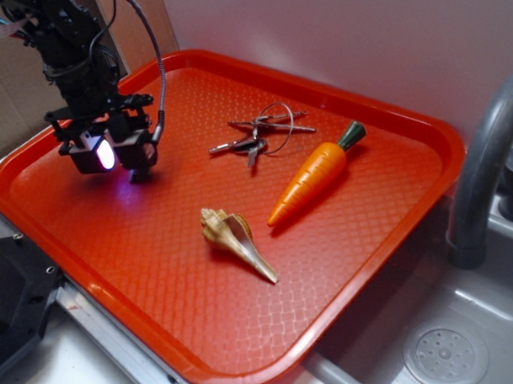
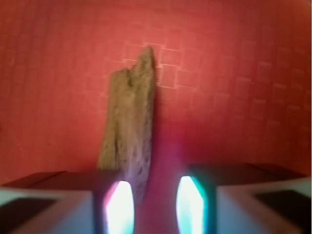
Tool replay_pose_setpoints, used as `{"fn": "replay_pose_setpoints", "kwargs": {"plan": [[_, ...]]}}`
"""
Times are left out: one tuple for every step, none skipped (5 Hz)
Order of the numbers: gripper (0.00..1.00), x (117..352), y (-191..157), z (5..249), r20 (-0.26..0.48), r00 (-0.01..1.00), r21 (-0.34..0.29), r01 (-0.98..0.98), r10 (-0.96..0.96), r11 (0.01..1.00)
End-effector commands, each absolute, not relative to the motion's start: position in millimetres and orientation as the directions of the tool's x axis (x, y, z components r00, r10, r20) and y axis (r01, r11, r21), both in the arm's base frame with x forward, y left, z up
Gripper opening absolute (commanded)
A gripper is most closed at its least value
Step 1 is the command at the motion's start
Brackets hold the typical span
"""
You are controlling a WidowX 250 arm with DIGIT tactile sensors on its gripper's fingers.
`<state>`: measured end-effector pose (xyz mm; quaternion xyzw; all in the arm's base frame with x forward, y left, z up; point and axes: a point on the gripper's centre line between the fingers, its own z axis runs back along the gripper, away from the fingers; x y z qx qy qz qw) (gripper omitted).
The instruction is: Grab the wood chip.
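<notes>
One wood chip (image 2: 129, 126) lay on the red tray (image 2: 243, 73), long axis running up the wrist frame, its lower end between my open jaws, nearer the left pad.

A red tray (image 1: 388, 272) with a raised rim and a quilted surface sits beside a grey sink (image 1: 453, 350). On it lie a toy carrot (image 1: 312, 179), green top toward the far rim, a bunch of keys (image 1: 260, 137) just to its left, and a cream-brown spiral shell (image 1: 235, 240) near the middle. A grey tap (image 1: 485, 158) rises at the tray's right edge.
</notes>
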<state>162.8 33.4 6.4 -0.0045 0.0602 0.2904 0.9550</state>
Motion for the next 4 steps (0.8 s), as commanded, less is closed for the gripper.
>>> {"fn": "replay_pose_setpoints", "kwargs": {"plan": [[1.00, 195.8, 49.7, 76.1, -0.024, 0.858, -0.024, -0.514, 0.513, 0.858], [1.00, 203.9, 48.3, 78.2, -0.028, 0.860, -0.034, -0.511, 0.510, 0.859], [1.00, 204.8, 48.1, 70.6, -0.044, 0.857, -0.027, -0.514, 0.513, 0.857], [1.00, 206.2, 48.8, 63.1, -0.061, 0.852, -0.037, -0.522, 0.520, 0.852]]}}
